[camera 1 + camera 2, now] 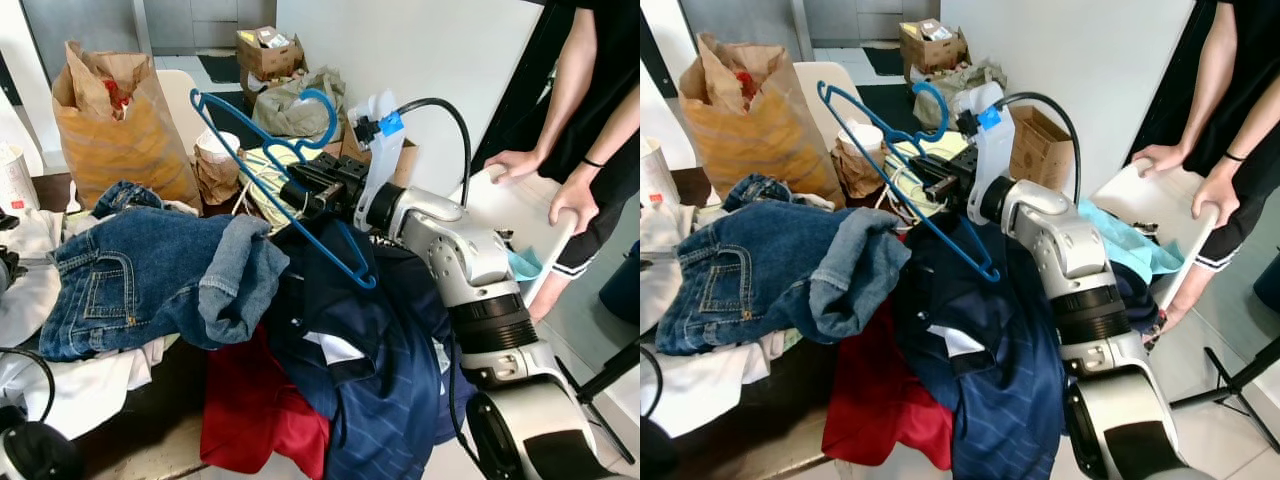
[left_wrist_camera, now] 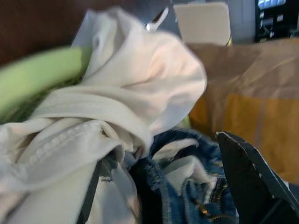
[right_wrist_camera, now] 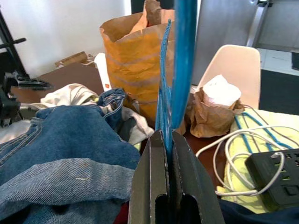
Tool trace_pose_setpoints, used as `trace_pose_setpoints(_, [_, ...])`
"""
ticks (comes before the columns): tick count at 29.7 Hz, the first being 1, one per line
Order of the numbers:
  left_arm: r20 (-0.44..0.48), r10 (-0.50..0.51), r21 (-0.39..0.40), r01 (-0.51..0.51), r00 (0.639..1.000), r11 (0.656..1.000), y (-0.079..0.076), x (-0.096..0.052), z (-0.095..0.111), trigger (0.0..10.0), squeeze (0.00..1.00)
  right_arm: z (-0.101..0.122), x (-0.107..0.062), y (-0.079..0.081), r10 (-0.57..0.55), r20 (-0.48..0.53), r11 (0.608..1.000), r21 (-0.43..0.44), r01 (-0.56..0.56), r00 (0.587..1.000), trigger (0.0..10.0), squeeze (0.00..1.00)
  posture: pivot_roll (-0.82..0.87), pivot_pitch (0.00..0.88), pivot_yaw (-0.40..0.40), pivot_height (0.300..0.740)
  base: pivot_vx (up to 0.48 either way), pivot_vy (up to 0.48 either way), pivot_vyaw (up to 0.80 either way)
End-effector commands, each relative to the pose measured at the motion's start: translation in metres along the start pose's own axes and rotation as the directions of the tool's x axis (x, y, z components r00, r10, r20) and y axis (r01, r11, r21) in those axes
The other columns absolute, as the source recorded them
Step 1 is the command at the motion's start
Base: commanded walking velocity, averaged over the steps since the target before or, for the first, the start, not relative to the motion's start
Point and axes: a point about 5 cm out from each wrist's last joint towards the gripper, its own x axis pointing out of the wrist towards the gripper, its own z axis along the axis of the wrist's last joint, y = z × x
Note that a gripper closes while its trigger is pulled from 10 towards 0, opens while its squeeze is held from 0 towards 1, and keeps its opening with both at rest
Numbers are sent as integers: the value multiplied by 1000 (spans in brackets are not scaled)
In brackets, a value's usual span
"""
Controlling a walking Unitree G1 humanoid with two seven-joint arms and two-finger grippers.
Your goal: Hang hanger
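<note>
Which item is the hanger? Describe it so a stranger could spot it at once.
Start at the table heaped with clothes, between the big brown paper bag and the person by the white wall. Above the dark blue garment, the right tool is shut on a blue hanger. It is the one thin, rigid plastic frame with a hook, raised above soft fabric.

Pretty bright room, plain white wall [image 1: 420, 50] at the back, pale floor [image 1: 1230, 420] on the right. Dark wooden desk [image 3: 70, 74], beige chair [image 3: 233, 60] behind it, cardboard box [image 1: 1040, 145] against the wall.
</note>
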Motion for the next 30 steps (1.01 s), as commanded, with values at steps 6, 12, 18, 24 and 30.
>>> trace_pose_setpoints(6, [-173, 50, 83, -36, 984, 996, 27, 16, -36, 10000, 0, 13, -1, -1, 7, 8, 999, -41, -7, 1000, 10000, 0, -37, 52, -117, 740, 0, 0, 0])
trace_pose_setpoints(12, [-206, 9, 96, 10, 979, 995, 22, 17, -39, 9843, 0, 14, 0, 0, 15, 8, 999, -47, -15, 1000, 10000, 0, -34, 50, -120, 740, 0, 0, 0])
trace_pose_setpoints(18, [-194, -44, 89, 62, 980, 994, 15, 18, -34, 9294, 0, 14, 1, 1, 21, 8, 999, -48, -20, 1000, 10000, 0, -31, 47, -122, 740, 0, 0, 0])
trace_pose_setpoints(24, [-289, -186, 77, 216, 939, 973, 4, 14, -41, 824, 0, 14, 3, 5, 35, 13, 998, -46, -34, 999, 10000, 0, -26, 47, -120, 740, 0, 0, 0])
trace_pose_setpoints(30, [-383, -196, 68, 239, 903, 969, 11, 11, -60, 0, 0, 15, 4, 6, 36, 16, 998, -44, -35, 999, 10000, 0, -29, 51, -115, 740, 0, 0, 0])
